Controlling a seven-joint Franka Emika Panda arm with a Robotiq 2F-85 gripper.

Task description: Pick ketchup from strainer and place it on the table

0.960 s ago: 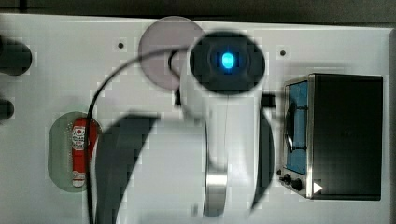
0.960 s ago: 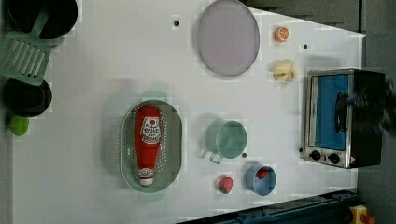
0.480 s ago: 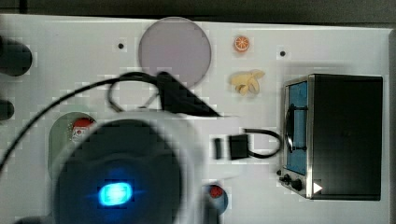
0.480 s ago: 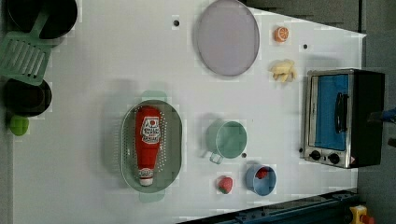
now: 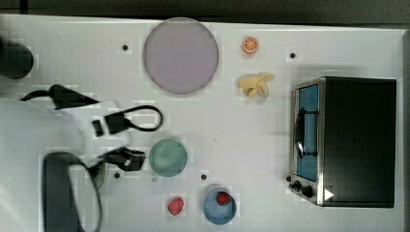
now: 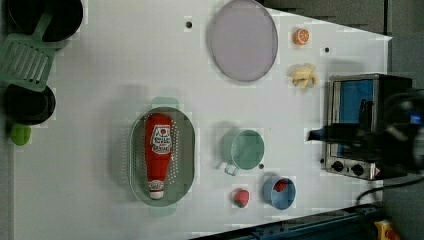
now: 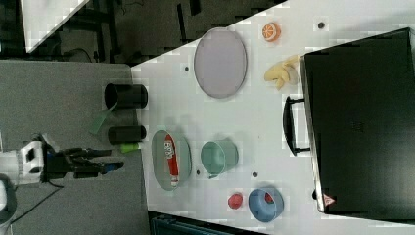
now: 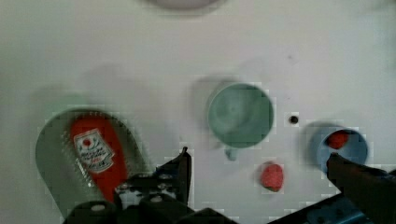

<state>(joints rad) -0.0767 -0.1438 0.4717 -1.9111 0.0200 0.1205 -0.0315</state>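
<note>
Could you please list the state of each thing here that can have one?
ketchup: lying flat in the strainer, cap on
strainer: holding the ketchup
gripper: open, holding nothing
green cup: upright, looks empty
blue bowl: holds one strawberry
toaster oven: door shut
purple plate: bare

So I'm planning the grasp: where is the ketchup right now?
The ketchup lies inside the strainer, cap toward the left view's bottom. The green cup sits to the left view's right of it.
</note>
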